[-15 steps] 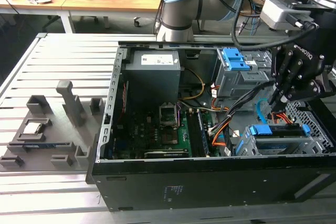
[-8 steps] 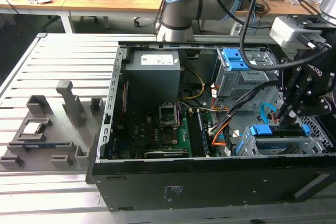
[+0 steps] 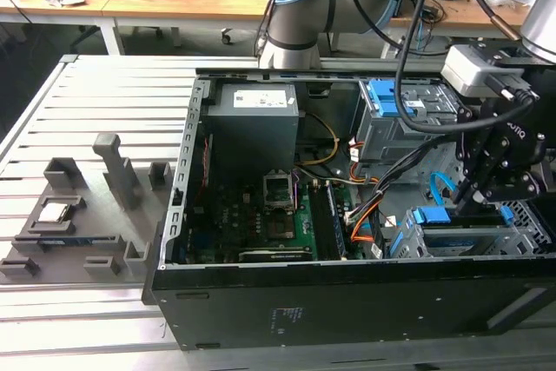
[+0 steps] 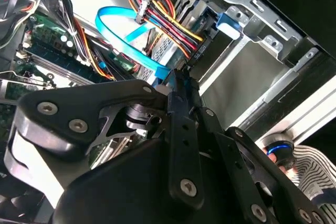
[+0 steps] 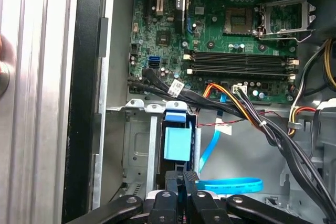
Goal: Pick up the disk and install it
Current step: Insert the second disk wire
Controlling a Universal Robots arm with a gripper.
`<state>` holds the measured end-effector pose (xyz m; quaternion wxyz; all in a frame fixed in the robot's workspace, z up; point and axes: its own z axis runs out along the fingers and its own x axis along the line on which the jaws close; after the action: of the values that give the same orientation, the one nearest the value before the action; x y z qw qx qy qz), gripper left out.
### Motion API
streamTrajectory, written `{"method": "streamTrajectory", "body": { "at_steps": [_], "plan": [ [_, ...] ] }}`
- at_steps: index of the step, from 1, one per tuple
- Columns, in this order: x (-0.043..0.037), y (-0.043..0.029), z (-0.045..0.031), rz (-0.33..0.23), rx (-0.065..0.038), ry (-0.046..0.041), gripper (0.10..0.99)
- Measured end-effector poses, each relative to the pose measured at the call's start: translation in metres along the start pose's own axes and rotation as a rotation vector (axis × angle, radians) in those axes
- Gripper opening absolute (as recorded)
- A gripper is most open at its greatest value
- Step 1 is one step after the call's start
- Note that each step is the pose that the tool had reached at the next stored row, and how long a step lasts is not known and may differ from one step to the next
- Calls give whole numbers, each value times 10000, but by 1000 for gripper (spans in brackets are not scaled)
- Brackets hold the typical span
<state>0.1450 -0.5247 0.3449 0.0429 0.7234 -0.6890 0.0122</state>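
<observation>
- Disk (image 5: 177,141): in the first wrist view we see it end-on. A bright blue plastic carrier with a lighter blue block-shaped tab faces the camera. The flat body and its label are hidden from us here.
- Disk, place: it stands on edge in a slot of the grey metal cage (image 5: 135,148), in the corner of the case (image 3: 347,310) at the exterior view's lower right. In the exterior view we make out its blue end (image 3: 432,216) just beside the gripper.
- Gripper (image 5: 184,178): black, with its fingers drawn narrow and the tips together, right at the near end of the blue carrier. We cannot tell whether the tips touch it. We see nothing clamped between them.
- Gripper, other views: it hangs over the cage in the exterior view (image 3: 473,202). In the second wrist view (image 4: 181,80) its tips meet close to the cable.
- Cable (image 5: 231,184): flat, light blue, looped on the case floor beside the cage and close to the gripper tips.
- Wire bundle (image 5: 236,106): black, orange, yellow and red, running past the cage.
- Motherboard (image 5: 236,35): green, with an open processor socket and memory slots, beyond the cage.
- Power supply (image 3: 256,119): a grey box at the far end of the case.
- Worktop (image 3: 104,93): slotted aluminium, carrying the case and a set of grey fixtures (image 3: 113,175) at the exterior view's left.
</observation>
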Motion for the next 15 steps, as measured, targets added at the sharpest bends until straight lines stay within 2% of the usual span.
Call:
{"method": "streamTrajectory", "body": {
  "at_steps": [3, 6, 9, 15],
  "plan": [
    [0, -10, 2, -4, 4, -55, 161],
    [1, -26, 5, -9, 9, -167, 161],
    [1, -33, 8, -17, 12, -237, 161],
    [7, -54, 21, -120, 21, -257, 161]
  ]
}}
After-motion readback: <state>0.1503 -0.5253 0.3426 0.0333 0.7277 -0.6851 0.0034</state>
